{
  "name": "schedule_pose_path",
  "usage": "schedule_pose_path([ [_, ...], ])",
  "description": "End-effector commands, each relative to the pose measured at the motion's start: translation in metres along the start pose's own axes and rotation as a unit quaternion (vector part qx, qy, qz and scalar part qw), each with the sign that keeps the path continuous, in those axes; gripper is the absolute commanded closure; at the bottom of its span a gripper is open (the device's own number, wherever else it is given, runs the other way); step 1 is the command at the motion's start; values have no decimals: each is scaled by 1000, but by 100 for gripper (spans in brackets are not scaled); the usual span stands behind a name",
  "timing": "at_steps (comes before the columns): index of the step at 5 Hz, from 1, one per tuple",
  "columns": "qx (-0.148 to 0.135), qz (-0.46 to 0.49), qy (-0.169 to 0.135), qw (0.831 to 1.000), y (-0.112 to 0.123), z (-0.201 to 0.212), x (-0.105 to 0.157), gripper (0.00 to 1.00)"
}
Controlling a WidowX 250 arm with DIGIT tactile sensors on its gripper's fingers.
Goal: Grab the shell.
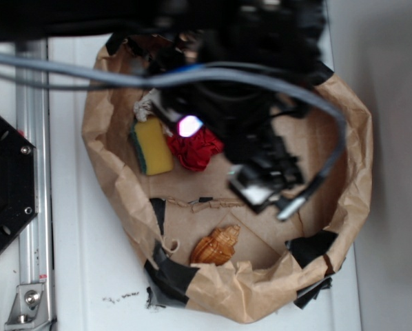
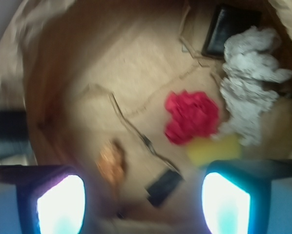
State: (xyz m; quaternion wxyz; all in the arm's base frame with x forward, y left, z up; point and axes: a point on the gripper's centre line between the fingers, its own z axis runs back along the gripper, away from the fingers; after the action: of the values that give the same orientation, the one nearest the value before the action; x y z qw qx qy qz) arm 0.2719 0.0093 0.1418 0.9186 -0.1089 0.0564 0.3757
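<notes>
My hand [image 2: 143, 195] hangs with fingers apart; the glossy ribbed orange-brown conch shell [image 1: 216, 247] looks rigid and slippery, so I'd pinch its wide middle.

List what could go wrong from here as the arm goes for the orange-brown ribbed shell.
1. The orange-brown ribbed shell lies close to the crumpled brown paper wall, so a finger may well snag the paper.
2. The gripper hovers apart from the shell, nearer the wrinkly red cloth ball and the yellow sponge with a green edge; a wrong descent might catch those.
3. The shell looks glossy and may slip.
</notes>
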Motion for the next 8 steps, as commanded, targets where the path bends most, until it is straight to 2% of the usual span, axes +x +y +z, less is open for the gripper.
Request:
schedule_pose_path([
  [1, 30, -23, 40, 999, -9, -79, -30, 0],
  [2, -4, -57, 61, 997, -18, -103, -48, 0],
  [3, -67, -89, 68, 991, -29, -120, -53, 0],
  [4, -41, -130, 49, 989, -38, -137, -55, 0],
  [5, -2, -147, 19, 989, -41, -141, -57, 100],
  [6, 19, -151, -11, 988, -44, -121, -50, 100],
  [7, 24, -166, -84, 982, -30, -62, -31, 100],
  [8, 40, -205, -165, 964, -12, -1, -14, 100],
])
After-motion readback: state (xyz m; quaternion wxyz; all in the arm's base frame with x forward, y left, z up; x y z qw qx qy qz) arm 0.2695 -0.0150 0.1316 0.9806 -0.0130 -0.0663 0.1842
